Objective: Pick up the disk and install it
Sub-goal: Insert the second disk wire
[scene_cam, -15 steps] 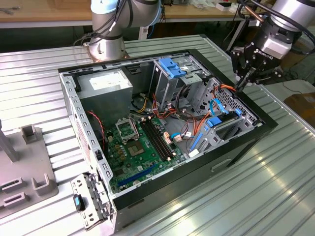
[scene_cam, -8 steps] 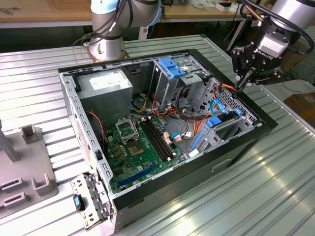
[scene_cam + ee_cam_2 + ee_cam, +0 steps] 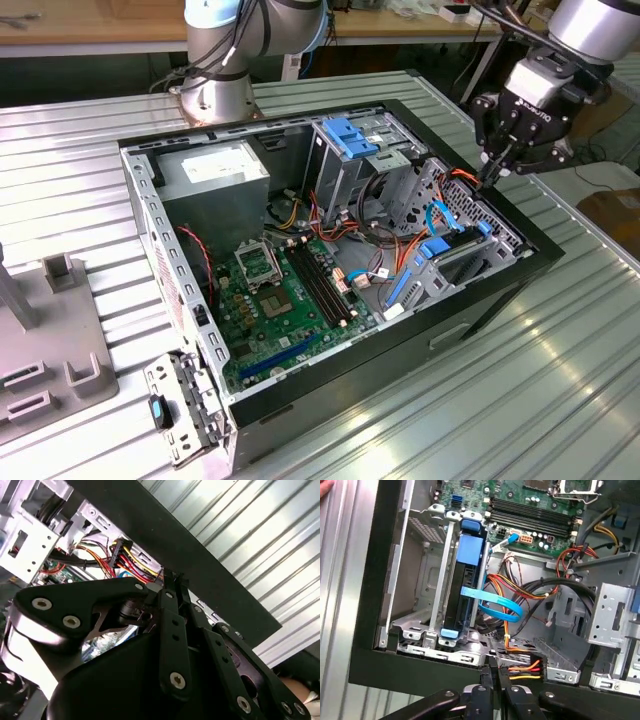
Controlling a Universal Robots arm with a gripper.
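- Fingers (image 3: 495,168) are closed on the end of a power cable with orange and black wires. They hang above the ribbed metal bench (image 3: 560,380) at the open computer case's (image 3: 480,312) side on the exterior view's right, just over its black rim.
- Inside the case, the grey drive cage (image 3: 434,597) sits directly inboard of that rim. It is the part of the case nearest the gripper (image 3: 492,677).
- In the cage stands the disk (image 3: 455,590), on its edge between the cage rails, with its blue frame showing at both ends. By how it lies, it looks already seated in its bay rather than waiting to be picked up.
- In the exterior view the disk (image 3: 455,262) lies at about 7 o'clock from the fingertips, near them but below and apart. Nothing touches it.
- Its long axis there runs roughly from 8 o'clock to 2 o'clock, along the case wall. The closed fingertips point down past the end nearer the rim, not across the slab's flat faces.
- A flat blue cable (image 3: 495,606) loops out from the disk's side into the case, between the disk and the bundle of orange and black wires (image 3: 520,587).
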